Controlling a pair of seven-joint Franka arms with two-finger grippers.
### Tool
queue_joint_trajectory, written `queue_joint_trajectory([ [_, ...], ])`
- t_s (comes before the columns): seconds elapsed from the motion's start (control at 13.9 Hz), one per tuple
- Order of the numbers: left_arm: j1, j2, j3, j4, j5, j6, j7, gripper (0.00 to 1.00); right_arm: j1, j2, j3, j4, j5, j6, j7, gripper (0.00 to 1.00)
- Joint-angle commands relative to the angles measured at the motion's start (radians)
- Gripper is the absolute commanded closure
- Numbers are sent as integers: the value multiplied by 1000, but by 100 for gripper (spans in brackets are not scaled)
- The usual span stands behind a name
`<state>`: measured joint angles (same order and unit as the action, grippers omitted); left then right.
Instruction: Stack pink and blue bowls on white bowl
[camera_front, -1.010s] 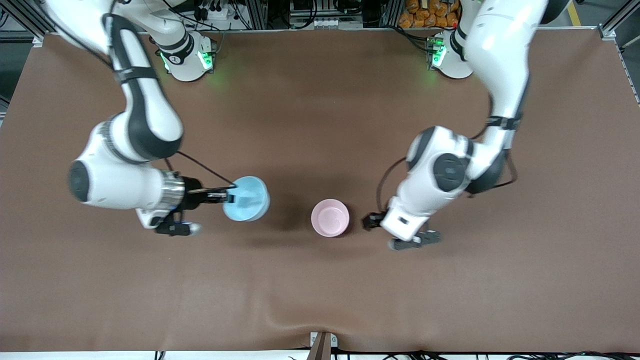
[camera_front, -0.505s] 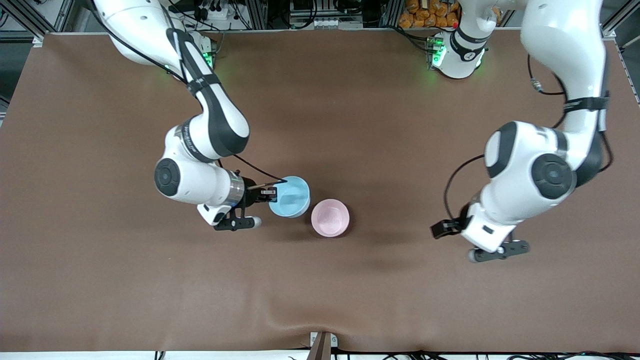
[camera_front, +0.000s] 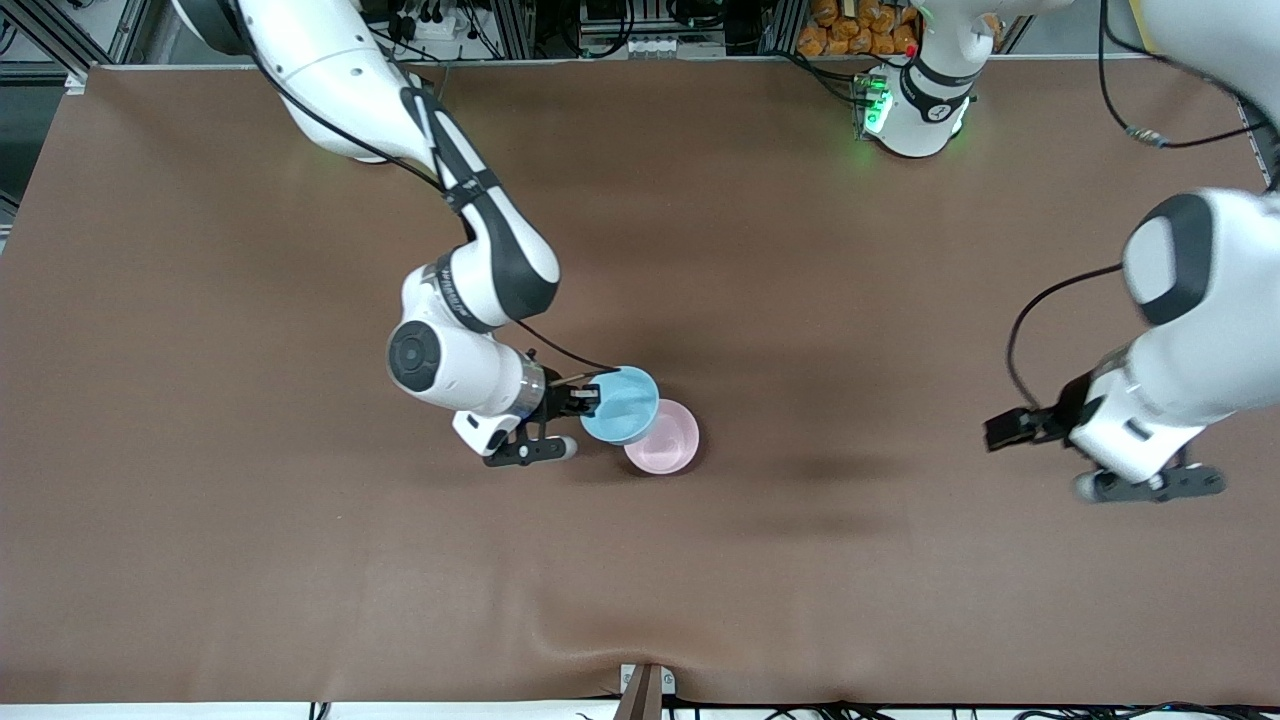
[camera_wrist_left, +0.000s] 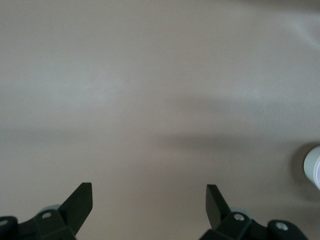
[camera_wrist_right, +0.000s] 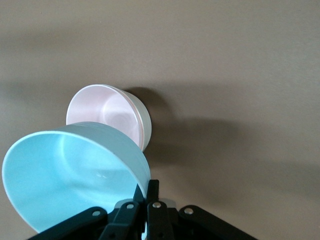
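Observed a brown surface carrying the work. Found the pink bowl upright near mid-surface, seated in the white bowl, of which only a rim edge showed. Noted the blue bowl lifted and tilted, overlapping the pink bowl's rim, pinched at its edge by the right hand, fingers clamped tight. Recorded the left hand spread wide, empty, moving over bare surface toward the left arm's end.

Even overhead light, soft shadows, left wrist view perhaps blurred
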<state>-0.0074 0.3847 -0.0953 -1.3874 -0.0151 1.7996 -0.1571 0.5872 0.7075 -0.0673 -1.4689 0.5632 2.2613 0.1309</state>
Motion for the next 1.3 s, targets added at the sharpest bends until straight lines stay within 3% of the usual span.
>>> queue_joint_trajectory([
  [0.0,4,-90,0,-15,20,-130,11,0,19,33,-9,41,-8,29,16,100],
  [0.22,-46,-200,83,7,17,-288,19,0,36,47,-9,54,-6,70,162,100],
  [0.36,-62,-277,97,-5,14,-382,27,0,56,76,-9,91,-9,76,287,100],
  [0.72,-48,-415,105,-54,20,-408,63,0,53,95,-11,105,-14,76,490,100],
  [1.23,-20,-437,117,-73,20,-396,133,0,62,122,-11,107,-13,75,561,100],
])
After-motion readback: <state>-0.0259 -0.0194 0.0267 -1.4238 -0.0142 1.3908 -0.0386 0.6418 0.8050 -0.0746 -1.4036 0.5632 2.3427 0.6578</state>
